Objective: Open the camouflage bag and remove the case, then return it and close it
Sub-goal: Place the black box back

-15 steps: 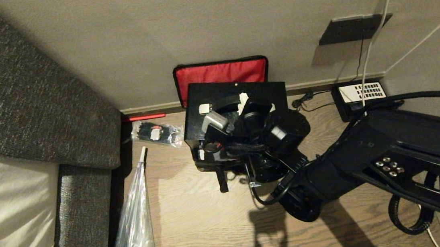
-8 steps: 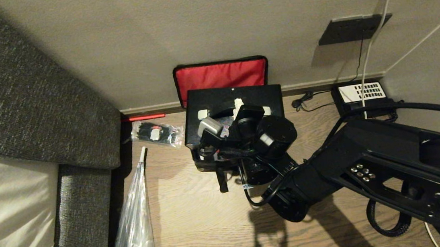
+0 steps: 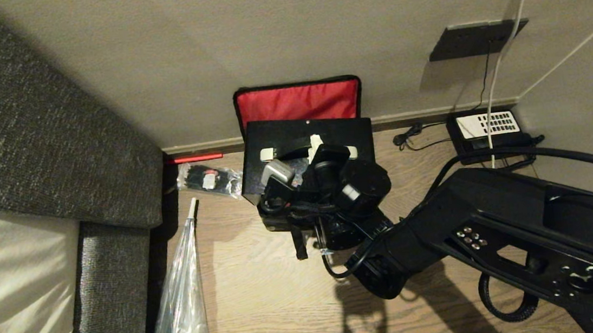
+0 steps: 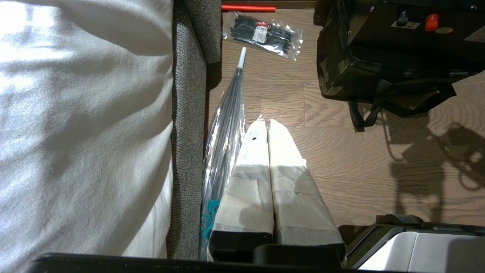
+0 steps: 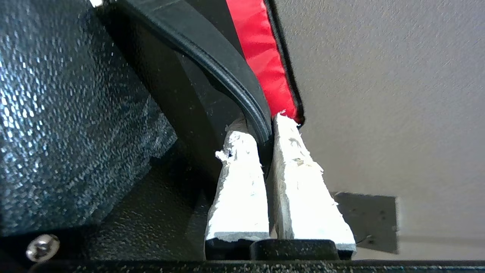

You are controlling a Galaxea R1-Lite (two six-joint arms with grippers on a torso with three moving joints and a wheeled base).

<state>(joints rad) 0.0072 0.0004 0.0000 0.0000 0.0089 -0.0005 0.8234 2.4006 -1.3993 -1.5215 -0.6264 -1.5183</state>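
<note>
Right gripper (image 5: 265, 131) pinching the case (image 3: 304, 133) handle (image 5: 212, 72), over the open camouflage bag (image 4: 341, 72); next, lowering it inside gently.

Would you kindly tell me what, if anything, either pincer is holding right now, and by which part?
The right pincer grips the case by its black carrying handle. The left pincer is shut on nothing.
</note>
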